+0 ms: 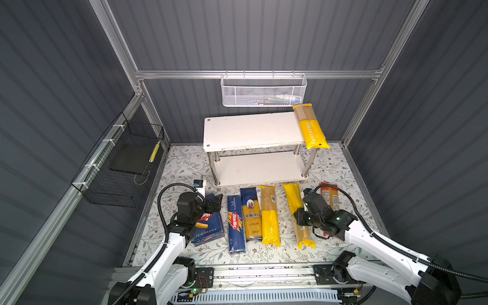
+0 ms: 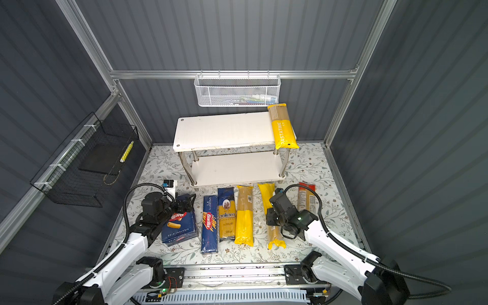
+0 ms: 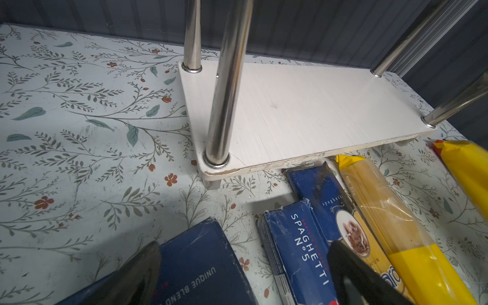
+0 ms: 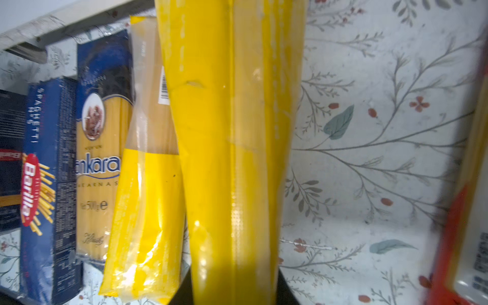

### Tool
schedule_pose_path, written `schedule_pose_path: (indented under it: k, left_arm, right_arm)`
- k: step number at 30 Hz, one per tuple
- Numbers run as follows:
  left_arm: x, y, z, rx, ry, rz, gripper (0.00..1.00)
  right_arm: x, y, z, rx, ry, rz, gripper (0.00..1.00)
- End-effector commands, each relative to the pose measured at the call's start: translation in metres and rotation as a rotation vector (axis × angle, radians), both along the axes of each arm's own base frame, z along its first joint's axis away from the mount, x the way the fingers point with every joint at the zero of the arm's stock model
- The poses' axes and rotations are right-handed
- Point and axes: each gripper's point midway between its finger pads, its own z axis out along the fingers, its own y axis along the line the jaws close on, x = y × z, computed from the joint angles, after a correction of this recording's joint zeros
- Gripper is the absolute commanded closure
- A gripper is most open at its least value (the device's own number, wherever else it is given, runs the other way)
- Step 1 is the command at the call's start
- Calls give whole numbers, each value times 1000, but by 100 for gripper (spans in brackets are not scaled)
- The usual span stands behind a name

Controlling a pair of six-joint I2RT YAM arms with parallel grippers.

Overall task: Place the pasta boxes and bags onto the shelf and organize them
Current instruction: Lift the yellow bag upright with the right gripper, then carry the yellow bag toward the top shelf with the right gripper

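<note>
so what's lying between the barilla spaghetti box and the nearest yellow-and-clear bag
The navy-and-yellow ankara spaghetti bag, flat on the floral mat; both top views show it.

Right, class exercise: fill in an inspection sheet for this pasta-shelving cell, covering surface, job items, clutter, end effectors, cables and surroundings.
Surface: floral mat, lightly scuffed.
Job's things: shelf, lower tier bare; PASTATIME pack lies across the top tier's right end; in a row on the mat, rigatoni box, spaghetti box, ankara pack, yellow pack, red pack; second yellow pack held up off the mat.
Clutter: white mesh basket on the rear rail, black wire basket on the left wall; contents unclear.
End effectors: left end effector open, over the rigatoni box; right end effector shut on the second yellow pack.
Cables: black conduit loops at each wrist; the right one crosses over the red pack.
Surroundings: grey ribbed walls, aluminium frame.
</note>
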Motion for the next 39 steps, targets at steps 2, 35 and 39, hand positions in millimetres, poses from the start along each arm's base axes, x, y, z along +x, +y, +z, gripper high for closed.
schedule_pose_path:
  k: [2, 35, 39]
  left_arm:
    - [-2, 1, -3, 4, 6, 3, 1]
    - [-1, 1, -3, 4, 8, 3, 0]
    - [-1, 1, -3, 5, 11, 3, 0]
  right_arm:
    - [19, 14, 61, 61, -147, 49, 100]
    - [19, 38, 272, 179, -478, 174, 100]
    - [30, 42, 286, 174, -516, 160, 100]
